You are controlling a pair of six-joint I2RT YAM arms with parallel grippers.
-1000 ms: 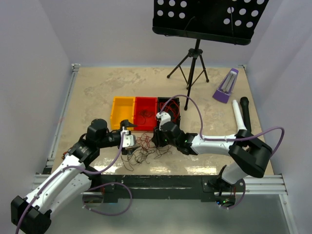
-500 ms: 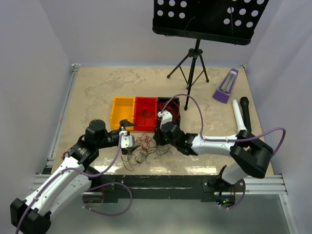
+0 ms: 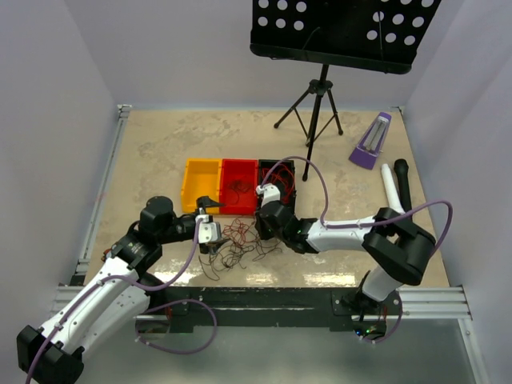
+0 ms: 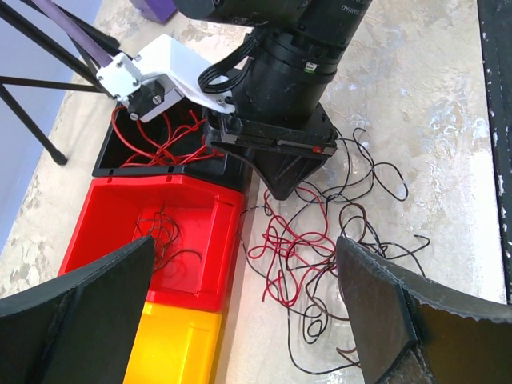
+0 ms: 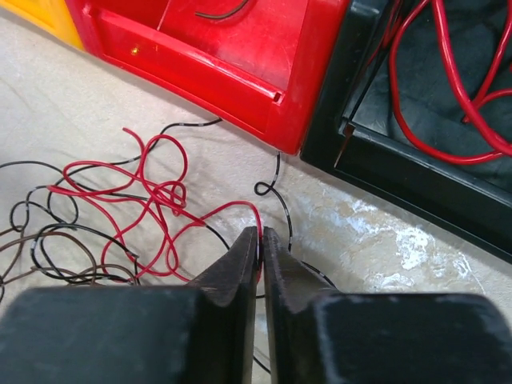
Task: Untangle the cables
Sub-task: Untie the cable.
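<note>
A tangle of thin red and dark brown-black cables (image 3: 240, 246) lies on the table in front of the bins. My right gripper (image 3: 264, 232) is low at the tangle's right edge. In the right wrist view it (image 5: 261, 234) is shut on a red cable (image 5: 164, 200) that loops away to the left. My left gripper (image 3: 216, 242) hovers at the tangle's left side. In the left wrist view it (image 4: 245, 240) is wide open and empty, with the cables (image 4: 304, 248) on the table between its fingers (image 4: 384, 312). The right gripper's tip shows there too, touching the tangle's far edge.
Three bins stand in a row behind the tangle. The yellow bin (image 3: 200, 186) is empty. The red bin (image 3: 238, 184) holds a dark cable (image 4: 164, 236). The black bin (image 3: 282, 178) holds red cables (image 5: 456, 88). A music stand tripod (image 3: 316, 108) and a purple metronome (image 3: 370, 142) stand at the back.
The right arm's elbow has swung slightly left while its gripper stays at the tangle's edge. The left arm settled a little and is now still.
</note>
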